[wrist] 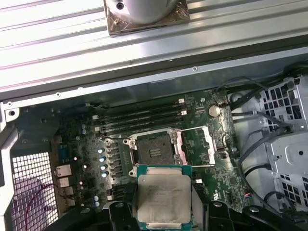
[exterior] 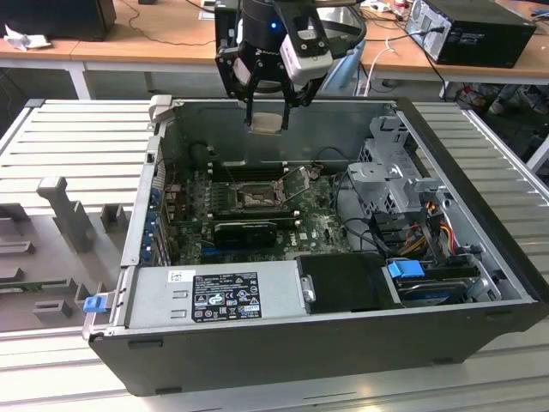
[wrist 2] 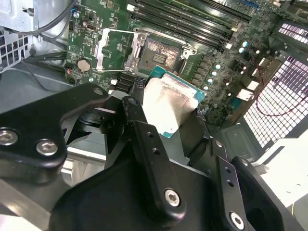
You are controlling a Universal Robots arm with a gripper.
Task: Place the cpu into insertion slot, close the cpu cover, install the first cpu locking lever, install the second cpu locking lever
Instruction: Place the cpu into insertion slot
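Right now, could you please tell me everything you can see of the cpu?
The cpu is a small flat square chip with a dull silver-beige metal top and a thin green border. The gripper holds it by two opposite edges, roughly level, metal face up, in the air above the open computer case. It is not yet in the insertion slot, which lies uncovered on the green board below. Nothing else touches it.

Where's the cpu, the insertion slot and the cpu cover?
cpu point(wrist: 162, 198): first wrist view, middle of metal top.
insertion slot point(wrist: 154, 150): first wrist view, dark centre.
cpu cover point(wrist: 179, 148): first wrist view, metal rim.
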